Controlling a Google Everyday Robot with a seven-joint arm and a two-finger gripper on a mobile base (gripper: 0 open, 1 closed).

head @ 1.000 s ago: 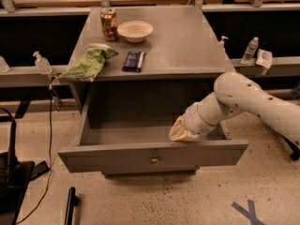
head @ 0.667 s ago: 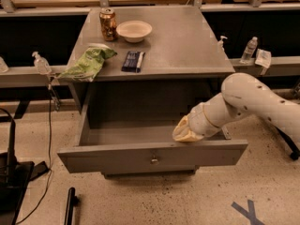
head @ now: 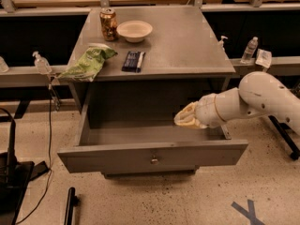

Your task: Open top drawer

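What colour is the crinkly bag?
The bag is green, in the camera view. The hand is over the open top drawer.

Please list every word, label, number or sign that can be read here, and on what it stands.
"X": blue tape mark on the floor.
Can, green bag, dark packet: print too blurred to read.
Tool, above the open top drawer, right side: no text.

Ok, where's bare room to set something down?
The cabinet top is bare right of the bowl and dark packet. The top drawer floor is free left of the gripper, which hangs over its right side. Crowded: the top's left, with can and chip bag.
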